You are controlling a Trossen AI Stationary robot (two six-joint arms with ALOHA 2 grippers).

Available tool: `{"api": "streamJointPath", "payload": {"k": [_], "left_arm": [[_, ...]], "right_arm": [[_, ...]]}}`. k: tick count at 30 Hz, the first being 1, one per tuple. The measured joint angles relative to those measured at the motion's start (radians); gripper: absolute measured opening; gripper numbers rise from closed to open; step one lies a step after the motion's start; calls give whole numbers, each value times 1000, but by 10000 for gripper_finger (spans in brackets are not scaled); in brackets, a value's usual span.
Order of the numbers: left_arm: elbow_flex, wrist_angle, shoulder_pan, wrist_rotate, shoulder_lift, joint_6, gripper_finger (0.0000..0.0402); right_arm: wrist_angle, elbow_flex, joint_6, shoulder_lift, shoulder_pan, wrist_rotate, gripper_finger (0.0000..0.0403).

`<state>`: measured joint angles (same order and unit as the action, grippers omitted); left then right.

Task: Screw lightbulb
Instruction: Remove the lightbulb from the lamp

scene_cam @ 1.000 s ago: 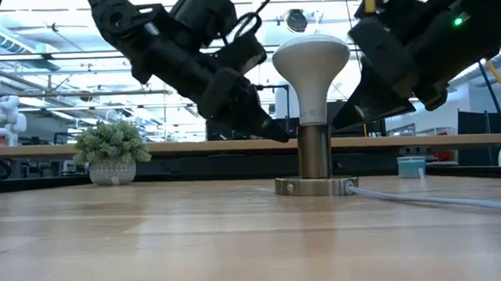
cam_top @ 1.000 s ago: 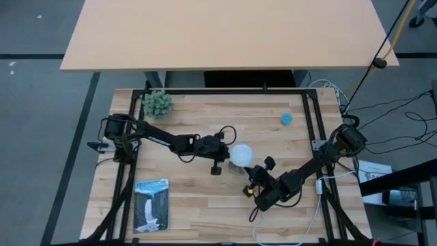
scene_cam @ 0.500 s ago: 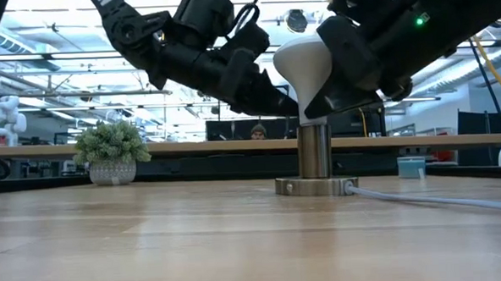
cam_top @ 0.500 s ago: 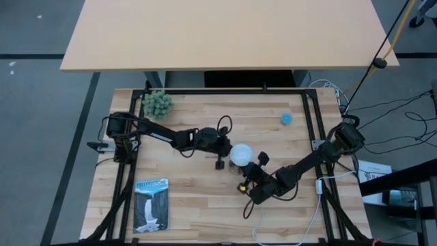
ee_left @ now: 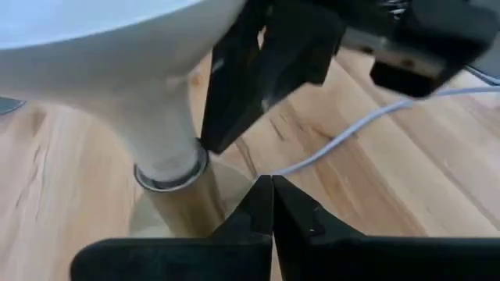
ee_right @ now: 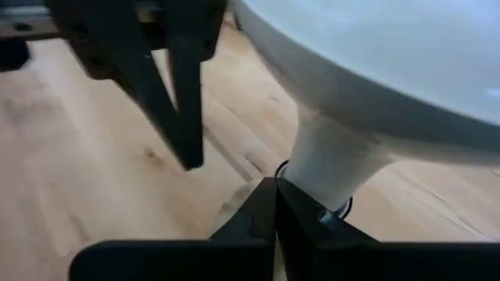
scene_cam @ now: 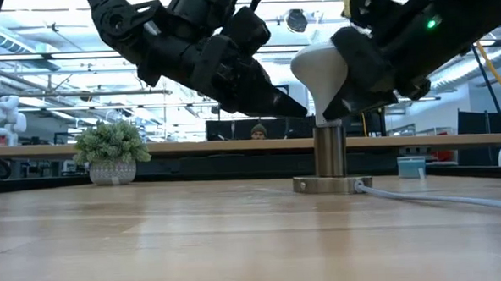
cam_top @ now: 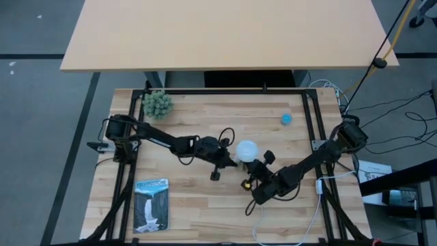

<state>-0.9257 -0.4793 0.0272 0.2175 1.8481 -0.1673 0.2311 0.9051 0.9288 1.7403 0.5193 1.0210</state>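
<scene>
Low view: the right gripper [scene_cam: 350, 98] covers one side of the lightbulb [scene_cam: 319, 65]; both wrist views crop its dome.

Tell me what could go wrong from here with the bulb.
1. Both shut pincers, left and right, crowd the bulb; they may collide.
2. Neither grips the bulb, so pushing may slide the socket across the table.
3. The cord may snag.
</scene>
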Motion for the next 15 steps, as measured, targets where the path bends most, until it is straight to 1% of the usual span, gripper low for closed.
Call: {"api": "streamJointPath", "payload": {"k": [2, 3, 6, 7, 12, 15], "left_arm": [[0, 14, 4, -1, 0, -8, 0], [0, 33, 4, -23, 0, -15, 0], [0, 78, -10, -140, 0, -21, 0], [0, 74, -20, -156, 0, -22, 0], [0, 23, -75, -162, 0, -22, 0], [0, -14, -103, -121, 0, -25, 0]], "right_arm": [[8, 0, 1, -15, 11, -8, 0], [6, 0, -7, -22, 16, -12, 0], [4, 0, -24, -41, 28, -54, 0], [5, 0, -24, -44, 32, -67, 0], [7, 0, -24, -44, 33, -148, 0], [7, 0, -20, -44, 38, -155, 0]]}}
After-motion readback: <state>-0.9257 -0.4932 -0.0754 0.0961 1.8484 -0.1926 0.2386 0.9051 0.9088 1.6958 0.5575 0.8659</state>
